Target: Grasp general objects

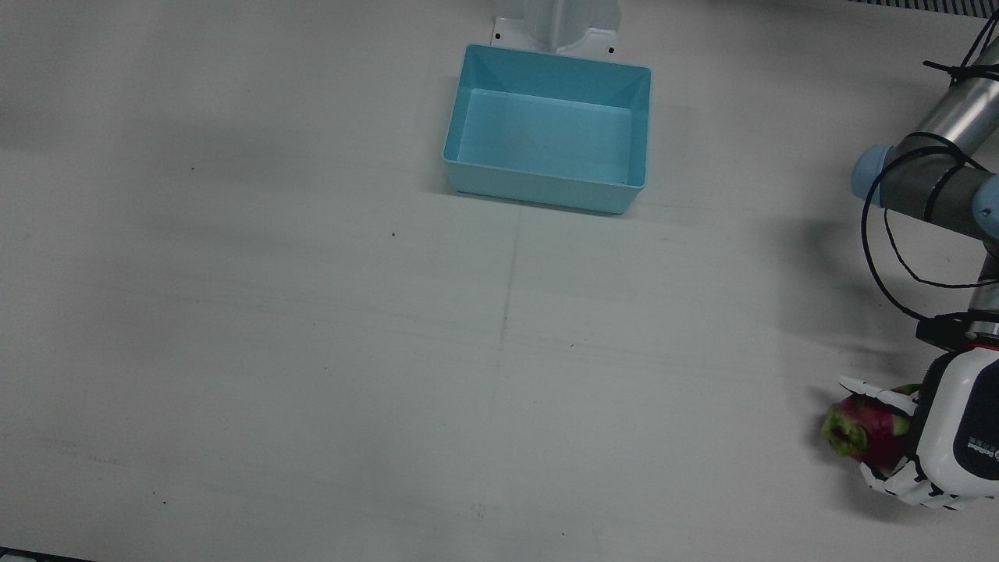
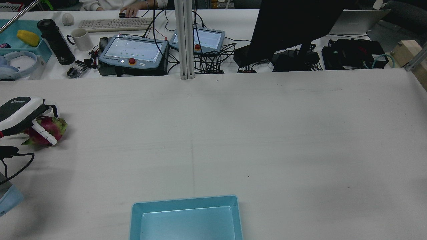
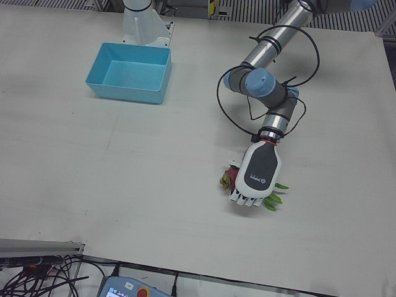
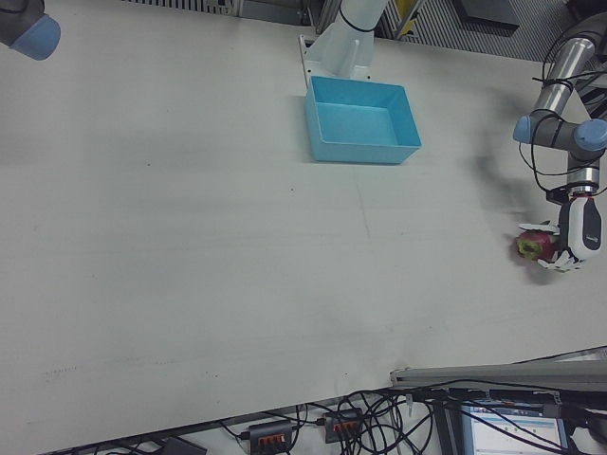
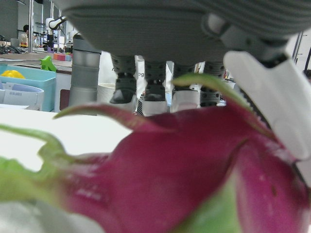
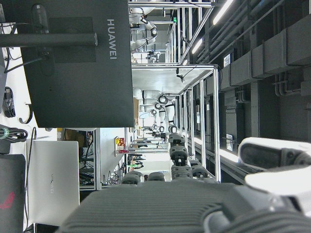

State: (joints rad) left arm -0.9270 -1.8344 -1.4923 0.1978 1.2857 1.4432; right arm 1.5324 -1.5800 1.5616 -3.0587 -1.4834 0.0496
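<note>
A pink dragon fruit with green scales lies low well in from the table's edge on my left side. My left hand is shut around it, with white fingers curled over both sides. The same grasp shows in the rear view, hand on fruit, in the left-front view, and in the right-front view. The left hand view is filled by the fruit. I cannot tell if the fruit touches the table. My right hand shows only in its own view, fingers spread and holding nothing.
A light blue bin stands empty at the middle of the table near the robot's base; it also shows in the rear view and the left-front view. A desk with a monitor, keyboard and teach pendants lies beyond the far edge.
</note>
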